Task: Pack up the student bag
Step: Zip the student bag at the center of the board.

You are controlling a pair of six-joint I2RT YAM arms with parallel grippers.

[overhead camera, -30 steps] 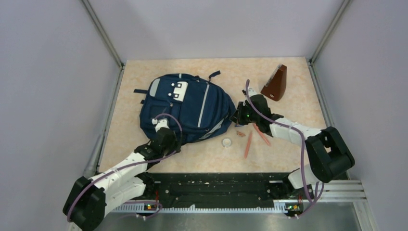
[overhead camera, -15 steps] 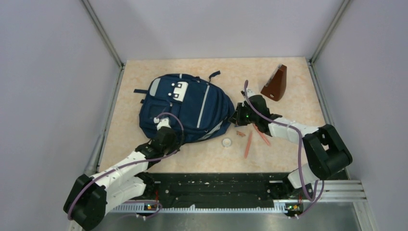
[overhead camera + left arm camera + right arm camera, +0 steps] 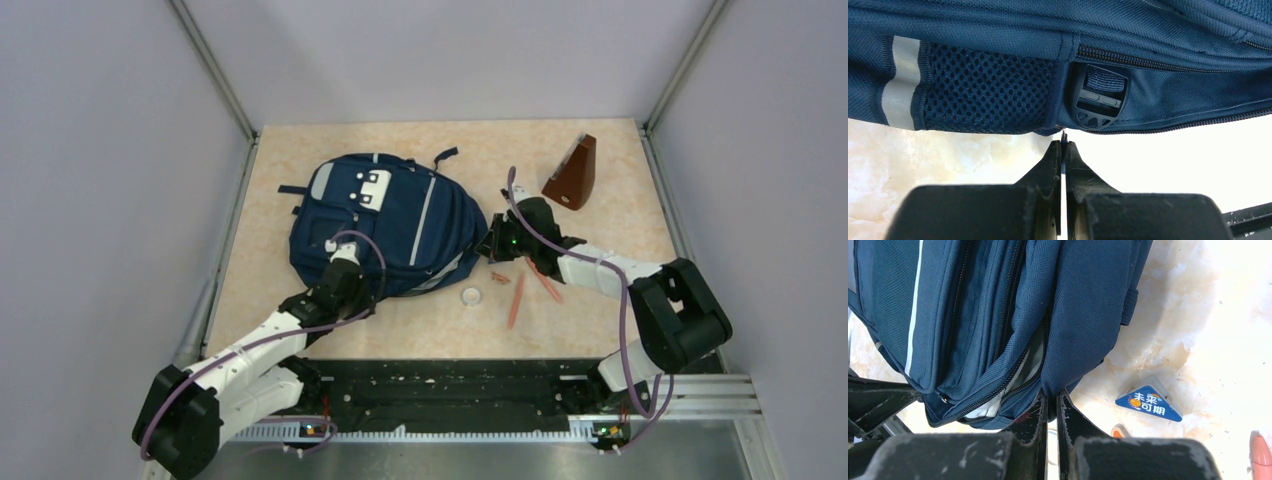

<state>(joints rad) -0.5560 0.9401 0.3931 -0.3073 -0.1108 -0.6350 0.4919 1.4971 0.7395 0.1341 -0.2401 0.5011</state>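
The left gripper (image 3: 1063, 146) — jaws pressed together — meets the lower seam of the student bag (image 3: 1158, 102), just under its black buckle (image 3: 1098, 97) and beside the mesh pocket (image 3: 988, 87).

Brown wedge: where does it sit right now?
Top view: brown wedge, far right of the table, beyond the right tool, right of the student bag, touching neither.

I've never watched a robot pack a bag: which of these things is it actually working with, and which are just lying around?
In the job: student bag; left hand, shut at its near edge; right hand, pinching its side fabric.
Lying loose, untouched: orange pens; small white ring; brown wedge; blue triangular piece. Probably waiting to be packed.
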